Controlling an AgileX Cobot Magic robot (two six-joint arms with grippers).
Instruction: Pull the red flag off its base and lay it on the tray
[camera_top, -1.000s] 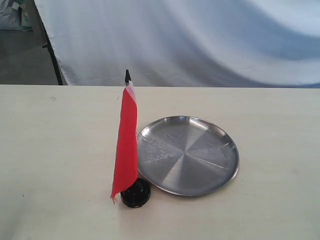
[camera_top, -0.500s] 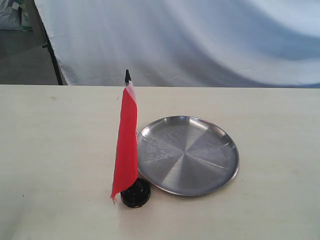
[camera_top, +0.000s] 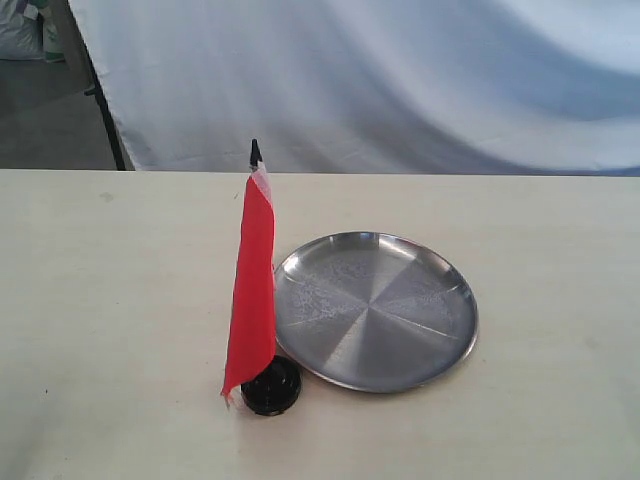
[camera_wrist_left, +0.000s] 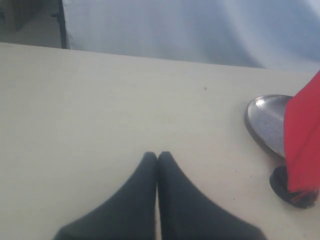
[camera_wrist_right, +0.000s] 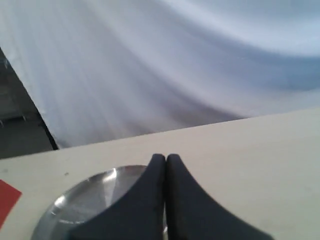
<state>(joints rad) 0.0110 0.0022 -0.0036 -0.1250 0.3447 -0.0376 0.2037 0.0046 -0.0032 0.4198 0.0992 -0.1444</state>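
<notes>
Tray as landmark, exterior view: red flag stands upright in the base, which sits just beside the tray's near-left rim, touching or nearly so. Cloth hangs straight down the stick, black tip showing above. Neither arm appears in this view. Nothing pulled yet; task not begun.

Left wrist view: left gripper hovers over bare table, well apart from the tray, fingers pressed together, holding nothing. Flag cloth and part of the base show at the frame edge, beside the tray rim.

Right wrist view: right gripper likewise closed and empty, raised above the table with the tray at the lower left, partly behind its fingers. A corner of red cloth shows at the left frame edge.

Judgement for the step: one gripper should part its fingers, pinch the stick through the cloth, and draw straight up along the stick's axis. The light base will likely lift too unless the other gripper pins it down.
</notes>
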